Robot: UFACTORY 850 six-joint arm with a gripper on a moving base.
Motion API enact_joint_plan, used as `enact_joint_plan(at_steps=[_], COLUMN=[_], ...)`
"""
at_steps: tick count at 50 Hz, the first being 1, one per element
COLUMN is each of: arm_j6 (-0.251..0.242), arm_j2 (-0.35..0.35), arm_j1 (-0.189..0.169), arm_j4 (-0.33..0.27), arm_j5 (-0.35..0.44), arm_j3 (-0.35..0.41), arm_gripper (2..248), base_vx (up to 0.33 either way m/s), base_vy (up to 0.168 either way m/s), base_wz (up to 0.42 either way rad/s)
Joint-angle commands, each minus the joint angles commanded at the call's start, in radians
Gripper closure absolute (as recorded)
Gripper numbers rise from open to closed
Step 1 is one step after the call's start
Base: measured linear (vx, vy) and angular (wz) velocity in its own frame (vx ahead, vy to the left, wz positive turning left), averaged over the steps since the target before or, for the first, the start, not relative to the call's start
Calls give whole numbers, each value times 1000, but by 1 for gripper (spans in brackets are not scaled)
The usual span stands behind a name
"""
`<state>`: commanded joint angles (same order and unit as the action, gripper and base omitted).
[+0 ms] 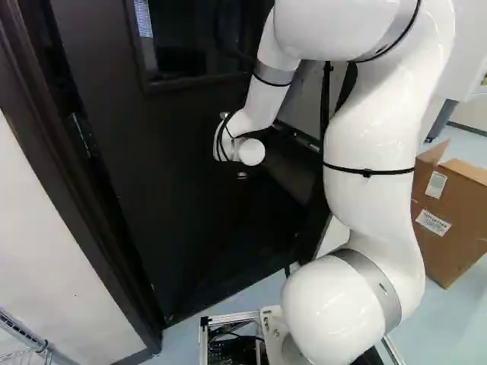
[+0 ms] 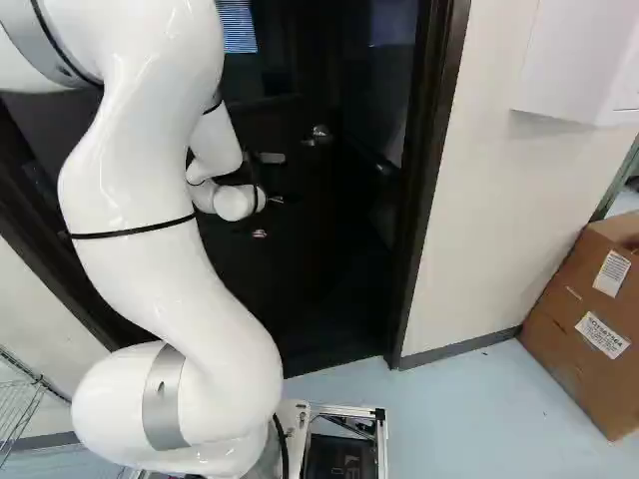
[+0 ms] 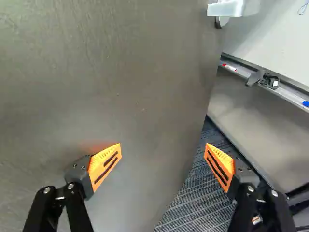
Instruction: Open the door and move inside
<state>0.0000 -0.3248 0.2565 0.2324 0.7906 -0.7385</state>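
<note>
Jaws spread and empty, the door [image 3: 111, 72] stands ajar ahead of them (handle [image 3: 228, 8] ungripped); a push too near its free edge [image 3: 199, 106] could slip off, letting it swing back.

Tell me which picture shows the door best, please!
The left base view: it shows the door with its window and bottom edge. In the right base view, the arm hides more of it. The wrist view shows only a close-up part, ahead of the open gripper.
</note>
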Motion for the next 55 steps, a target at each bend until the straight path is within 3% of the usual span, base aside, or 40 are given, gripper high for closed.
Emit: enact_joint_plan(at_steps=[55], arm_j6=[0], arm_j2=[-98], arm_j1=[95], arm_j4=[-61], arm_j5=[0], arm_j3=[-122], arm_gripper=[3], base_vx=[0], base_vy=[0], base_wz=[0])
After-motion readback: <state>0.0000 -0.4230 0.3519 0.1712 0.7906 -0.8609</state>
